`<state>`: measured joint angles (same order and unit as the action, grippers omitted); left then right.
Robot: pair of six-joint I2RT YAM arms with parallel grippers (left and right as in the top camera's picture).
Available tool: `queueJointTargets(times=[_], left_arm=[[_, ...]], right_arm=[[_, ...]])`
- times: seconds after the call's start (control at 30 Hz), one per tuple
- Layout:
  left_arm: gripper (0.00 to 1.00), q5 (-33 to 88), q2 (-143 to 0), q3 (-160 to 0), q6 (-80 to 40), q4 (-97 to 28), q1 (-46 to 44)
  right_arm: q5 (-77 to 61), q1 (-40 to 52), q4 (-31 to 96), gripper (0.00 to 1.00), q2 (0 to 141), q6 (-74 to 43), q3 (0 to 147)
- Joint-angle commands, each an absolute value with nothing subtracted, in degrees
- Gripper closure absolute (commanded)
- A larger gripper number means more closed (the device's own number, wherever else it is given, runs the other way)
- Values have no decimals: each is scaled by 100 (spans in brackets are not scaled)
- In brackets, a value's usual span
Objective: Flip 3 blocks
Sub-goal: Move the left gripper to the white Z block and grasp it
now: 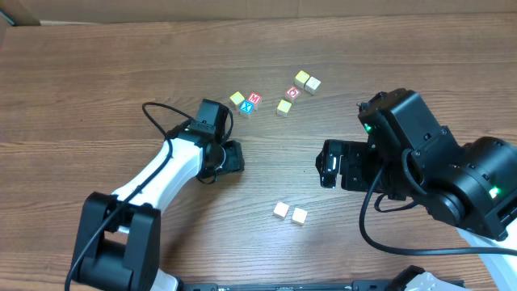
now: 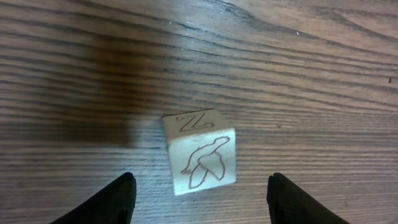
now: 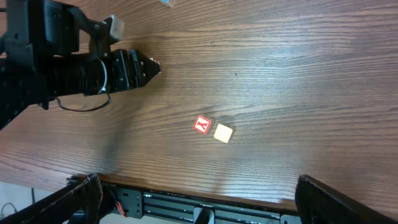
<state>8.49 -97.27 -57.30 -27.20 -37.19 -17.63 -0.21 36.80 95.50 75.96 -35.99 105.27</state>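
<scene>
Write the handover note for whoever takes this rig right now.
Left gripper: jaws open, straddling the Z block, which stands on the table with neither jaw touching it.
Right gripper: open, empty.
Y block and cream block sit side by side near the front edge.
Done: number of flips cannot be told.
Left: probably flip the Z block, then check the pair.
</scene>
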Motion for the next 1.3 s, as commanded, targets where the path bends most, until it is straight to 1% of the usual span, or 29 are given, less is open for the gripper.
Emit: queueJointTargets(times=[0.0, 0.03, 0.1, 0.2, 0.27, 0.7, 0.97, 1.03, 1.17, 1.2, 1.27], left_arm=[[41, 1057, -9821, -5835, -2950, -3583, -1769], [42, 1055, -9821, -5835, -2947, -3540, -1769], [46, 1055, -9821, -5835, -2967, -3465, -1769], [59, 1057, -9821, -5835, -3000, -3420, -1769], [61, 1055, -9821, -5835, -3006, -3420, -1769], [61, 873, -9826, -5835, -3006, -3570, -1769], [72, 683, -9826, -5835, -3004, -3686, -1769], [70, 604, -9826, -5835, -3004, -3728, -1769], [58, 530, -9826, -5835, -3002, -3767, -1769], [53, 530, -9826, -5835, -3002, -3763, -1767], [51, 530, -9826, -5835, -3004, -3730, -1765]], right_arm=[[-36, 3662, 9548, 0, 7555, -3548, 10621], [-36, 3662, 9553, 0, 7555, -3548, 10621], [-34, 3662, 9572, 0, 7555, -3548, 10621], [-34, 3662, 9601, 0, 7555, -3548, 10621], [-34, 3662, 9620, 0, 7555, -3548, 10621], [-36, 3662, 9699, 0, 7555, -3551, 10621], [-36, 3662, 9699, 0, 7555, -3553, 10621], [-38, 3662, 9701, 0, 7555, -3553, 10621], [-38, 3662, 9701, 0, 7555, -3551, 10621], [-38, 3662, 9701, 0, 7555, -3553, 10621], [-38, 3662, 9701, 0, 7555, -3553, 10621]])
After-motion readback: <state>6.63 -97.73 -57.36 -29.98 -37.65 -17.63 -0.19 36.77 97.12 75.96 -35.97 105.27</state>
